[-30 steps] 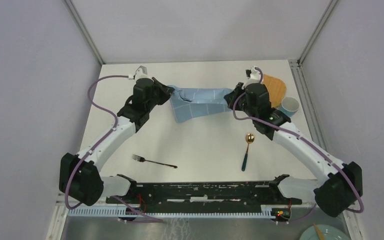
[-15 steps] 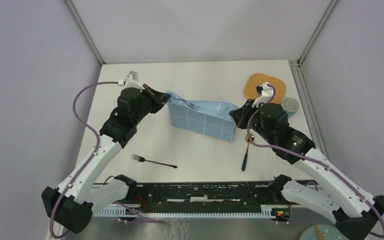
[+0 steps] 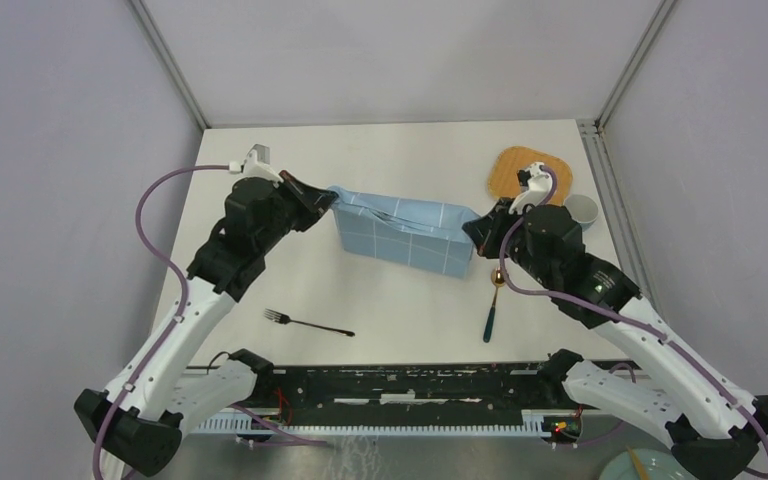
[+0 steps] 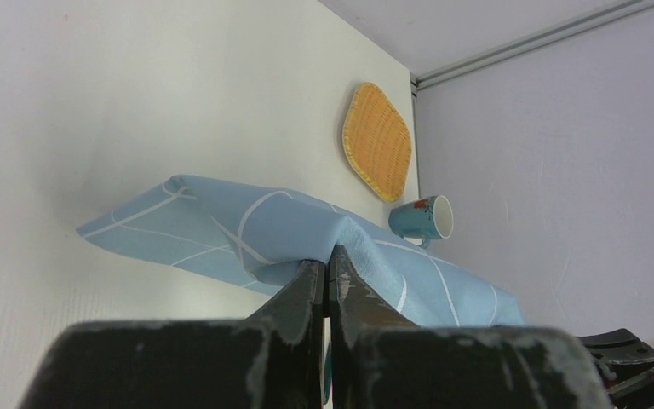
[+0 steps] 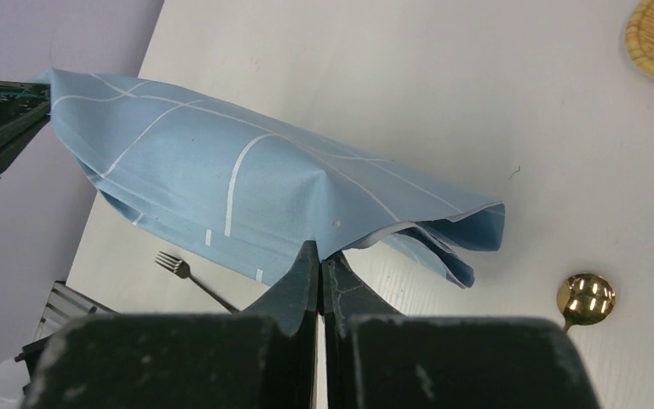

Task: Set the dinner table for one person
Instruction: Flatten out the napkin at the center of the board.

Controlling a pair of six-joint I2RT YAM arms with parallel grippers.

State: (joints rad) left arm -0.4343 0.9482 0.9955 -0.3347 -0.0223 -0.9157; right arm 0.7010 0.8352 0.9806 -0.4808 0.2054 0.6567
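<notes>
1. The tabletop point(image 3: 400, 290) fills the middle of the top view. Grey wall panels close it in at 9, 12 and 3 o'clock, and the arm bases line its 6 o'clock edge.
2. A blue checked cloth point(image 3: 405, 235) is stretched across its centre between the two arms. I cannot tell whether its lower edge touches the surface.
3. The left gripper point(image 3: 332, 200) is clamped on the cloth's 9 o'clock end and the right gripper point(image 3: 472, 228) on its 3 o'clock end. Each wrist view shows the fingers pinched on a fold.
4. Open white surface shows beyond the cloth toward 12 o'clock, and also between the cloth and the cutlery.
5. A fork point(image 3: 308, 323) lies at 7 o'clock and a gold-bowled spoon point(image 3: 491, 315) at 5 o'clock, well apart from each other.
6. A woven mat point(image 3: 508, 170) sits at 2 o'clock, partly covered by the right wrist. A cup point(image 3: 582, 210) stands just beside it, near the 3 o'clock edge.
7. A pale dish point(image 3: 675, 462) at the lower right is cut off by the frame.
</notes>
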